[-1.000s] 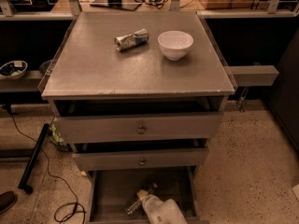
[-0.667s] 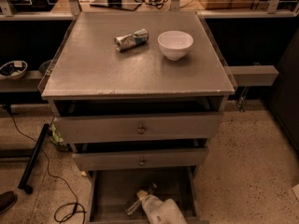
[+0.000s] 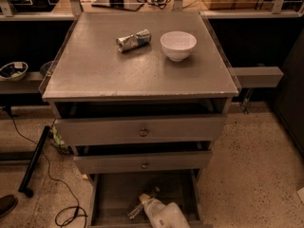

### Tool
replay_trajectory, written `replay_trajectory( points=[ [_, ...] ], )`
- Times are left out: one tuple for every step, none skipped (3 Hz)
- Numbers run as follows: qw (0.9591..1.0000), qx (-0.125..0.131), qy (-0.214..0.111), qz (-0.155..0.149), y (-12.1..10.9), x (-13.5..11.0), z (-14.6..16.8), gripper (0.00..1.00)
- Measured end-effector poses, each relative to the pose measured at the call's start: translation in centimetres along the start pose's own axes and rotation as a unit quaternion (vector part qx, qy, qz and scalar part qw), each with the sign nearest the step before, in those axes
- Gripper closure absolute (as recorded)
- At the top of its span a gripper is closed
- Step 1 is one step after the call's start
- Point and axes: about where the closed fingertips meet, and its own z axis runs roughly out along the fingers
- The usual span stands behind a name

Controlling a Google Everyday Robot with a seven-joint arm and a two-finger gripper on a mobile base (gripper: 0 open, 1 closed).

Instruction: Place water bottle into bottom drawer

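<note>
The bottom drawer (image 3: 114,194) of the grey cabinet is pulled out, and its flat grey floor shows at the bottom of the camera view. My gripper (image 3: 144,199) reaches in from the lower edge on its white wrist (image 3: 166,216), over the middle of the drawer. It is opening to let go of the water bottle (image 3: 134,211), a small clear ribbed bottle that lies slanted across the gripper. Whether the bottle touches the drawer floor cannot be told.
The two upper drawers (image 3: 142,131) with round knobs stand slightly open. On the cabinet top sit a white bowl (image 3: 178,44) and a silver-blue can lying on its side. Cables (image 3: 57,194) and a black pole (image 3: 33,163) lie on the floor at left.
</note>
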Motion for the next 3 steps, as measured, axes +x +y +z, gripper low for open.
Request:
replay_trajectory(
  points=[
    [1.0,0.0,0.0,0.0,0.0,0.0,0.0,0.29],
    [1.0,0.0,0.0,0.0,0.0,0.01,0.0,0.0],
    [1.0,0.0,0.0,0.0,0.0,0.01,0.0,0.0]
  ],
)
